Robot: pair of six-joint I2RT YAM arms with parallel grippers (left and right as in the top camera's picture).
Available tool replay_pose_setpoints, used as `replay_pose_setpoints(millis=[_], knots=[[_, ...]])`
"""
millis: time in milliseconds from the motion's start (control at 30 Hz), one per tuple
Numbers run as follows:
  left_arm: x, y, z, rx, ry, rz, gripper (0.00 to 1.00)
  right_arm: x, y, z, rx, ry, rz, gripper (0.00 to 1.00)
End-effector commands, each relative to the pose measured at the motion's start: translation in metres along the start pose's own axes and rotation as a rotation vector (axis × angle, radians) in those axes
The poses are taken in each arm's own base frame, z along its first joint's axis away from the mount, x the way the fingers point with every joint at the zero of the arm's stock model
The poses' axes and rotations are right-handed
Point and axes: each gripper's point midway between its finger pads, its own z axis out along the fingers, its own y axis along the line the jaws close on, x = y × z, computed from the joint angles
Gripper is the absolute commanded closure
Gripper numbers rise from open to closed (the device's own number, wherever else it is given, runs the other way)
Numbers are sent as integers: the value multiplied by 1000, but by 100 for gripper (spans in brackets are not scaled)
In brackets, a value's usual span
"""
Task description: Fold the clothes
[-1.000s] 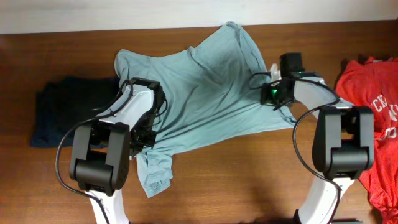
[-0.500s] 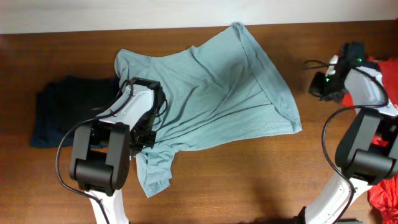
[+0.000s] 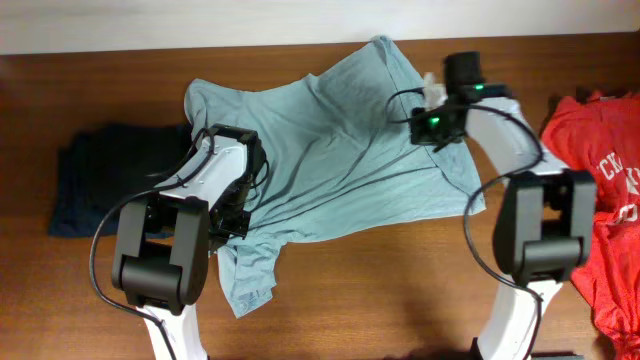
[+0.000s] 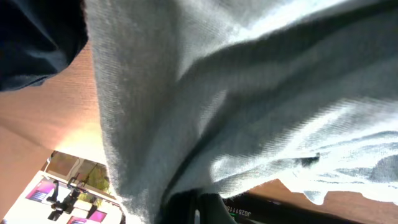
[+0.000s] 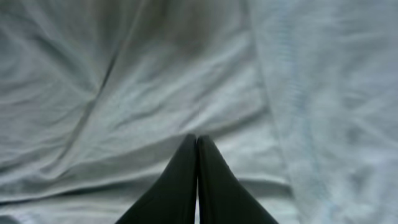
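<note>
The pale grey-blue T-shirt (image 3: 330, 150) lies spread and wrinkled across the middle of the table, one sleeve hanging toward the front (image 3: 248, 275). My left gripper (image 3: 236, 215) sits at the shirt's left edge. In the left wrist view its fingers (image 4: 199, 210) are shut on a fold of the T-shirt (image 4: 236, 93), which drapes over them. My right gripper (image 3: 418, 128) is over the shirt's right part. Its fingertips (image 5: 197, 140) are pressed together with nothing between them, just above the fabric (image 5: 124, 93). The dark navy garment (image 3: 100, 180) lies at the left and the red shirt (image 3: 600, 180) at the right.
The wooden table (image 3: 400, 290) runs to a pale wall along the back edge. The navy garment shows in the top left corner of the left wrist view (image 4: 34, 37). Both arm bases stand at the front edge.
My right arm swung out to the right off the shirt, then came back over the shirt's right part, further back than before. The shirt's right edge lies flatter. The left arm has not moved.
</note>
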Motion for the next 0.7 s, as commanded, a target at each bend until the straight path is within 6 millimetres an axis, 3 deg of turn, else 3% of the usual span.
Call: replay_pose_setpoints(millis=[0, 233, 467, 667], knots=[[2, 3, 1, -15, 5, -19, 99, 15, -25, 27, 84, 58, 14, 95], [2, 3, 1, -15, 6, -20, 99, 27, -52, 46, 164, 107, 40, 96], [2, 5, 1, -23, 7, -19, 99, 27, -134, 20, 415, 82, 159, 96], [2, 5, 0, -22, 6, -20, 99, 41, -185, -2, 412, 98, 317, 96]])
